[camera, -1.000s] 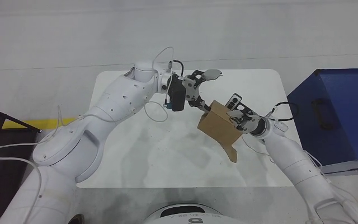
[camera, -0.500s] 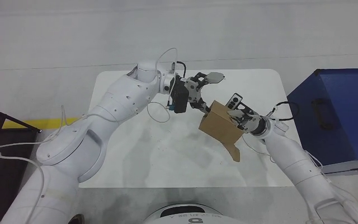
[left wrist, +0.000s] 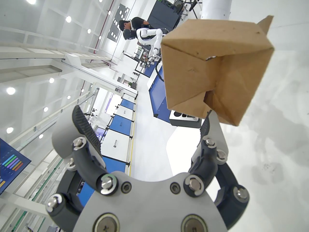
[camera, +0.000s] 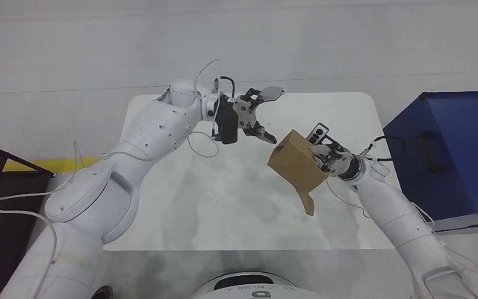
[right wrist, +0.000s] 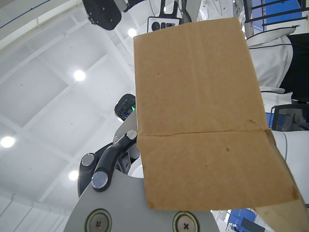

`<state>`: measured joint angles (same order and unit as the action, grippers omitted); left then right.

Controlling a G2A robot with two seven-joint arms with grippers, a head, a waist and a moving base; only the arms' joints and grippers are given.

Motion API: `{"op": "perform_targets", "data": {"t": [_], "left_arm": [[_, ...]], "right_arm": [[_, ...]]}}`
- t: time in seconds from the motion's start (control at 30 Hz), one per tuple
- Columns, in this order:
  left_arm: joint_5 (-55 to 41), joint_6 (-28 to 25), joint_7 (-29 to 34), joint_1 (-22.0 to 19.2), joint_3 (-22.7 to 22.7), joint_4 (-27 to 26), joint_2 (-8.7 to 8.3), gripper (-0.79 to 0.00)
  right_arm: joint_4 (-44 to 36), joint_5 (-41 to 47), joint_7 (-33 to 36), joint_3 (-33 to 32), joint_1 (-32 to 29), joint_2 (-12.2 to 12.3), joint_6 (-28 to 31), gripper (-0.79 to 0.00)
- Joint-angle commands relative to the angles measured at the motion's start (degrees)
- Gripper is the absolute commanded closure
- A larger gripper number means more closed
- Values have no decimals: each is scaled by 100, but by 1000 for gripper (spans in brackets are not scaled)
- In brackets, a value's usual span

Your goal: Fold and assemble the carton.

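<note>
A brown carton (camera: 297, 163) hangs tilted above the white table (camera: 187, 202), with one loose flap (camera: 309, 200) pointing toward the front edge. My right gripper (camera: 326, 155) is shut on the carton's right side. In the right wrist view a flat carton panel (right wrist: 198, 112) covers most of that gripper, and one of its fingers (right wrist: 125, 136) shows beside it. My left gripper (camera: 266, 116) is open, just left of the carton and apart from it. In the left wrist view the folded end of the carton (left wrist: 212, 68) faces the open left gripper (left wrist: 144, 121).
A blue bin (camera: 441, 157) stands off the table's right edge. The table's left half and front are bare white surface. Yellow floor tape (camera: 75, 163) runs at the left.
My left gripper has drawn back to the left, away from the carton's end, and stays open. The carton has shifted slightly to the right in the right gripper.
</note>
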<state>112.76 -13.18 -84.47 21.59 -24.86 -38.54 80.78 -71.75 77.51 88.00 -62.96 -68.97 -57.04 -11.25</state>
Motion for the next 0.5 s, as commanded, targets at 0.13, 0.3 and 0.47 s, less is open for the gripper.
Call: {"op": "perform_targets", "data": {"t": [0.13, 0.3, 0.47], "left_arm": [[46, 107, -90, 131, -218, -172, -184, -785], [110, 8, -140, 331, -317, -461, -307, -785], [376, -165, -66, 431, -235, -751, -333, -785]], "right_arm": [[29, -82, 0, -76, 4, 21, 31, 0], [29, -82, 0, -76, 4, 21, 31, 0], [-57, -71, -159, -84, -34, 13, 33, 0]]}}
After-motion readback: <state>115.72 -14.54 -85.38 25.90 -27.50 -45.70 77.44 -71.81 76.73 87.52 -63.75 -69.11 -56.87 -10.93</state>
